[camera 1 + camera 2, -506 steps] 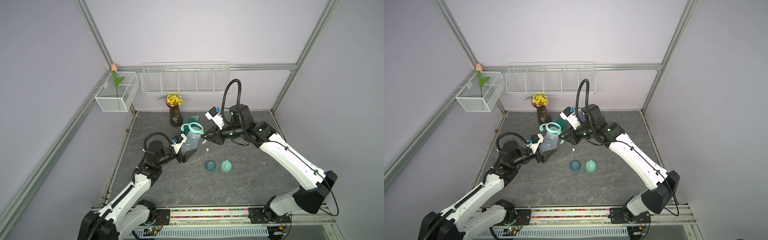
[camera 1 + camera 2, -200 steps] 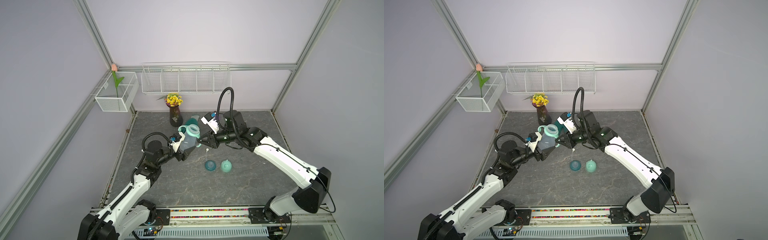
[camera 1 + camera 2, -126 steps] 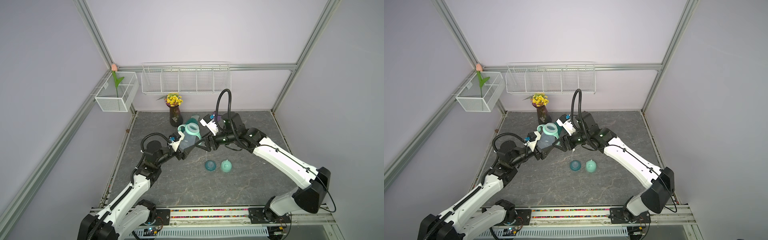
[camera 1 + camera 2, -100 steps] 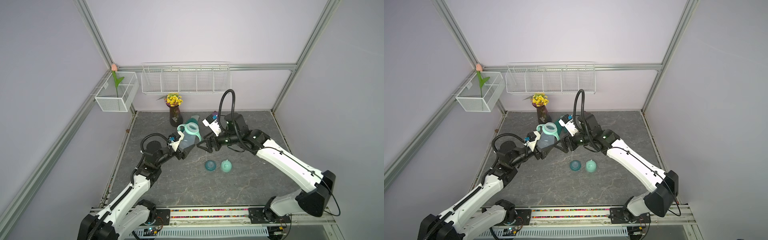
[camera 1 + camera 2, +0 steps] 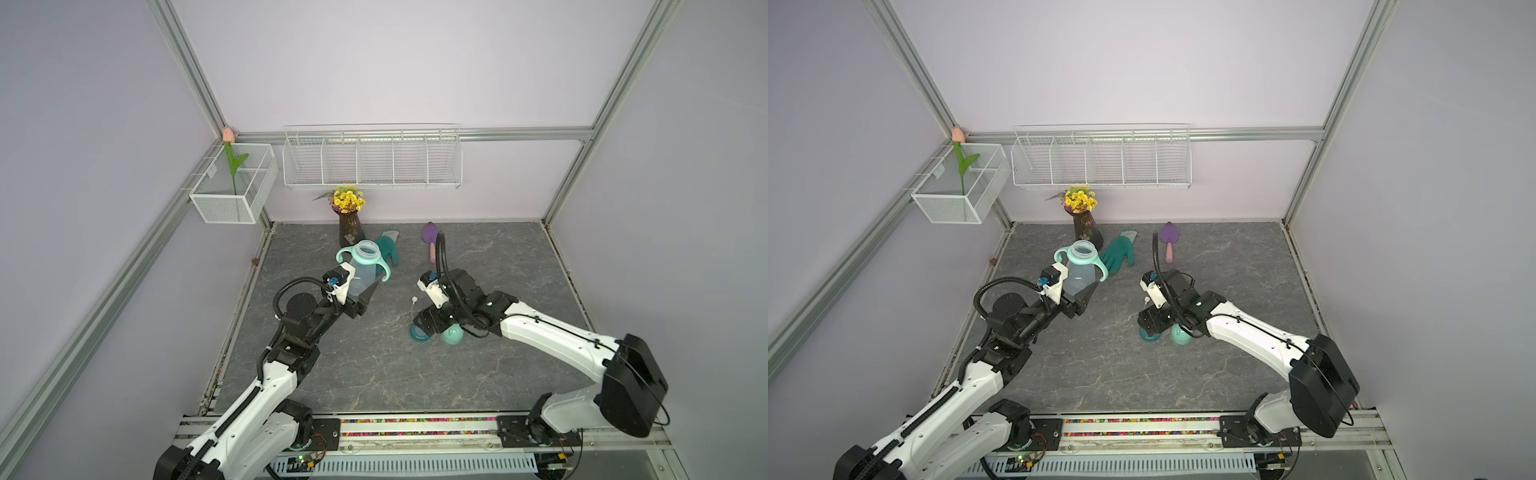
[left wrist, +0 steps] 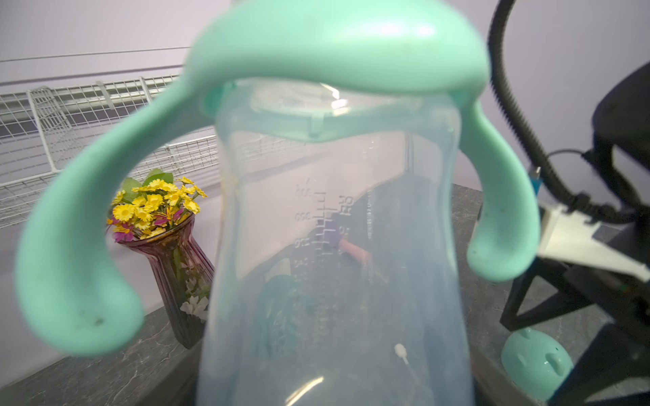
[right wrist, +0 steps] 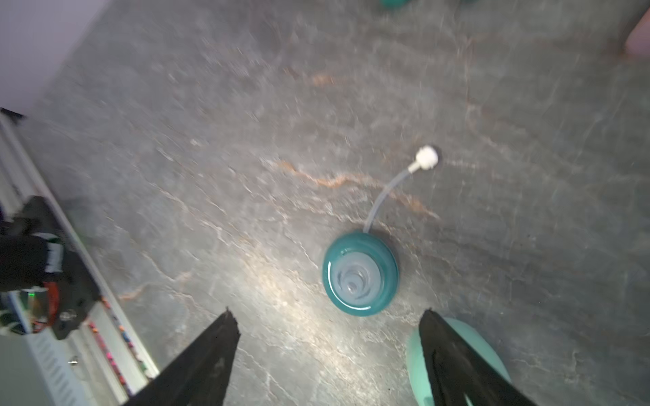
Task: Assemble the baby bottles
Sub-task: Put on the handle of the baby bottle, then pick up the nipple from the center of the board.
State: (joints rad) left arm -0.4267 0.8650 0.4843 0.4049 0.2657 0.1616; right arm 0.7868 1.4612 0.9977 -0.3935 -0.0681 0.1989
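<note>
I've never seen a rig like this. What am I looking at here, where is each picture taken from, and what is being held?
Two white robot arms stand at a grey table, each ending in a two-fingered gripper. The two wide pictures look down from overhead, nearly alike; the two close-ups come from cameras on the wrists. The left gripper is closed on a frosted bottle body wearing a mint two-handled ring. The right gripper is open and empty, above a teal nipple collar with a thin straw, beside a mint cap. Farther back are a teal glove, a flower vase and a purple trowel.
</note>
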